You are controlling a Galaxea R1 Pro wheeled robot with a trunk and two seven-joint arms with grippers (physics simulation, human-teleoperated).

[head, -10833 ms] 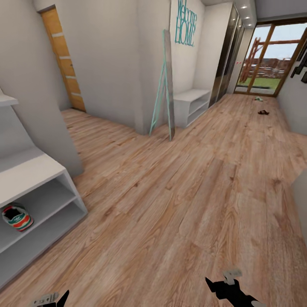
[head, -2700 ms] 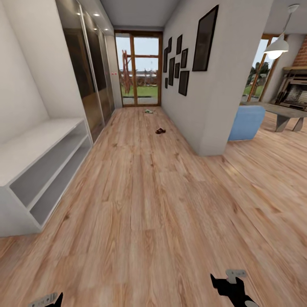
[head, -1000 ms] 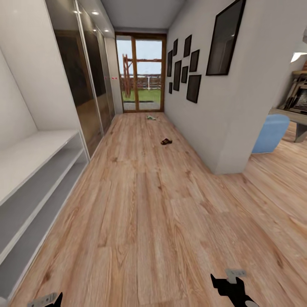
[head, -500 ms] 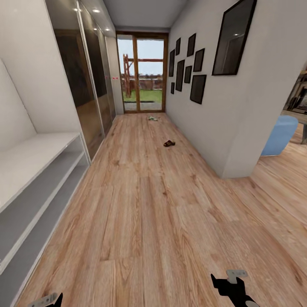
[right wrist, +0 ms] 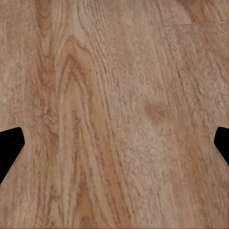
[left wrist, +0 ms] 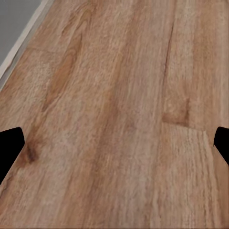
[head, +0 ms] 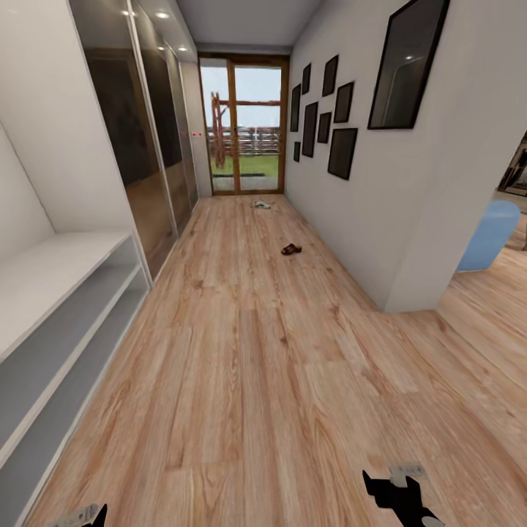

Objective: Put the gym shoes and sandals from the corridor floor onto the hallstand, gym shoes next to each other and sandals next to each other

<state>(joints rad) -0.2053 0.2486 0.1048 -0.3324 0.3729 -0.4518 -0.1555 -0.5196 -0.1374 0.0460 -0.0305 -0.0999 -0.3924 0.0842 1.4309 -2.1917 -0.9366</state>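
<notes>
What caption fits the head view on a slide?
Corridor ahead: a brown sandal and a gym shoe lie far off on the wood floor, with a grey shelf unit at left.

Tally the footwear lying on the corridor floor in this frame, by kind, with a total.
Brown sandal: 1, partway down the corridor floor.
White and green gym shoe: 1, farther on near the glass door; too small to make out more.
Total: 2
</notes>
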